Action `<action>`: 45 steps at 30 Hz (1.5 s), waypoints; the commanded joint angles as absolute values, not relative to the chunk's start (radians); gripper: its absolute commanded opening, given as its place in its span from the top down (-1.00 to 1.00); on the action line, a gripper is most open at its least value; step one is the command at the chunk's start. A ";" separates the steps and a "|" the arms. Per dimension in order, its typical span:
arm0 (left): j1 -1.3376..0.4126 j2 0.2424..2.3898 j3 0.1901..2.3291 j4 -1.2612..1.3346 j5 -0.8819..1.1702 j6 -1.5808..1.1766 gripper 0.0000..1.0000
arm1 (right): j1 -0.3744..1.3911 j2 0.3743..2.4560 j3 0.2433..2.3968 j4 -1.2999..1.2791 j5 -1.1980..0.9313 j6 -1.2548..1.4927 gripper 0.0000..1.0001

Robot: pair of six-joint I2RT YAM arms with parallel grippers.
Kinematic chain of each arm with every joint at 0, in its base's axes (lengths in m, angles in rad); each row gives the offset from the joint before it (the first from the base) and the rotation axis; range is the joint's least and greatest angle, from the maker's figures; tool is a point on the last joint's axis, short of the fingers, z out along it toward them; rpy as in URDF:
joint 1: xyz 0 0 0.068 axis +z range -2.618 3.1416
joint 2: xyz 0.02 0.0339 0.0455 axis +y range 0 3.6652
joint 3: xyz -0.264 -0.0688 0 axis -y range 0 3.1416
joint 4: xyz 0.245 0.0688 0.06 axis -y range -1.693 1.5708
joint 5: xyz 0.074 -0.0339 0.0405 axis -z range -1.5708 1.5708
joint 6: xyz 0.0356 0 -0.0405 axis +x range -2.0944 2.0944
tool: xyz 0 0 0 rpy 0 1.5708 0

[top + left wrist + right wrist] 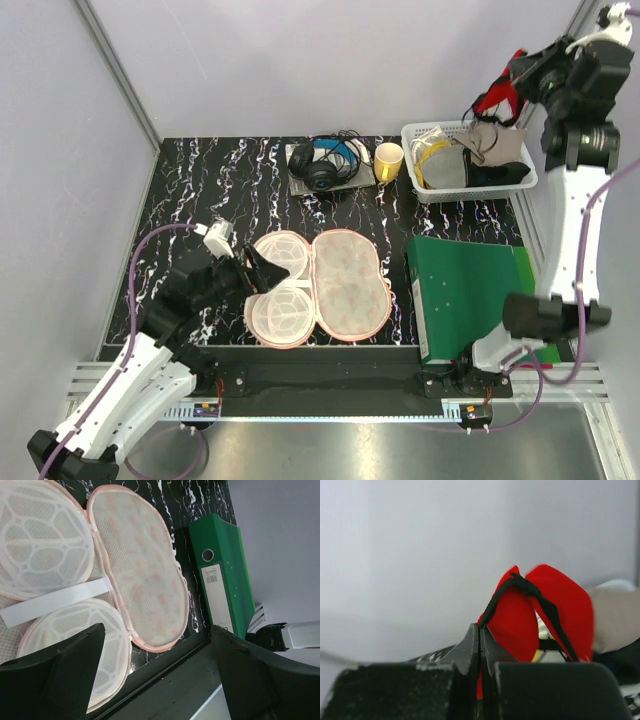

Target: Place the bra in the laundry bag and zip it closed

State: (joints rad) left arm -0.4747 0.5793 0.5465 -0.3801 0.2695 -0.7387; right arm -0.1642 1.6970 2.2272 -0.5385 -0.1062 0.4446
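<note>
at the near edge of the counter (pixel 180 190), left of centre, the left tool (pixel 252 264) has its jaws wide apart with nothing between them, over the left half of the laundry bag (pixel 345 285). it does not touch the mesh. the bag lies unzipped and spread flat, its pale whitish ribbed inside on the left and the peach printed half (pixel 142 575) on the right. a green binder (pixel 465 290) lies flat at the near right corner, just beside the bag. along the far edge sit black headphones (pixel 325 165), a yellow cup (pixel 388 157) and a white basket (pixel 425 135) at the far right corner. above the basket the right tool (pixel 507 82) is clamped on the bra (pixel 496 98), its red cups and black strap (pixel 550 612) hanging in the air.
</note>
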 commanded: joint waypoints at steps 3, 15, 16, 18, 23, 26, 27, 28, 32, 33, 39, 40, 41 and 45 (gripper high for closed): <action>-0.477 0.537 0.667 -0.434 0.265 -0.738 -0.85 | -0.071 1.370 1.805 -0.471 -0.339 0.618 1.00; -0.477 0.457 0.749 -0.560 0.248 -0.729 -0.93 | 0.328 1.205 1.215 -0.101 -0.537 0.900 1.00; -0.477 0.460 0.752 -0.561 0.250 -0.729 -0.93 | 0.356 1.212 1.186 -0.083 -0.537 0.920 1.00; -0.477 0.460 0.753 -0.569 0.255 -0.721 -0.93 | 0.437 1.200 1.072 -0.009 -0.500 0.954 1.00; -0.477 0.462 0.723 -0.587 0.250 -0.690 -0.93 | 0.596 1.131 0.715 0.282 -0.339 1.170 1.00; -0.477 0.489 0.701 -0.583 0.274 -0.663 -0.93 | 0.673 1.132 0.508 0.421 -0.314 1.284 1.00; -0.477 0.511 0.696 -0.583 0.279 -0.654 -0.93 | 0.684 1.135 0.426 0.445 -0.316 1.311 1.00; -0.477 0.524 0.686 -0.581 0.281 -0.643 -0.93 | 0.689 1.138 0.396 0.439 -0.310 1.305 1.00; -0.477 0.592 0.618 -0.513 0.290 -0.633 -0.93 | 0.701 1.216 0.357 0.367 -0.353 1.209 1.00; -0.477 0.622 0.603 -0.487 0.302 -0.646 -0.93 | 0.700 1.229 0.357 0.359 -0.363 1.174 0.99; -0.477 0.747 0.491 -0.244 0.436 -0.753 -0.90 | 0.700 1.252 0.391 0.270 -0.405 0.994 0.39; -0.477 0.761 0.482 -0.232 0.437 -0.755 -0.89 | 0.698 1.249 0.402 0.215 -0.400 0.965 0.31; -0.477 0.771 0.479 -0.216 0.433 -0.750 -0.89 | 0.699 1.232 0.423 0.192 -0.399 0.942 0.17; -0.479 0.833 0.469 -0.152 0.413 -0.750 -0.89 | 0.699 1.190 0.486 0.056 -0.341 0.827 -0.21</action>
State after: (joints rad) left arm -0.4747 0.7956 0.4698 -0.3309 0.3801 -0.7349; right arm 0.6918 1.2419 0.4011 0.1780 -0.3824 0.9859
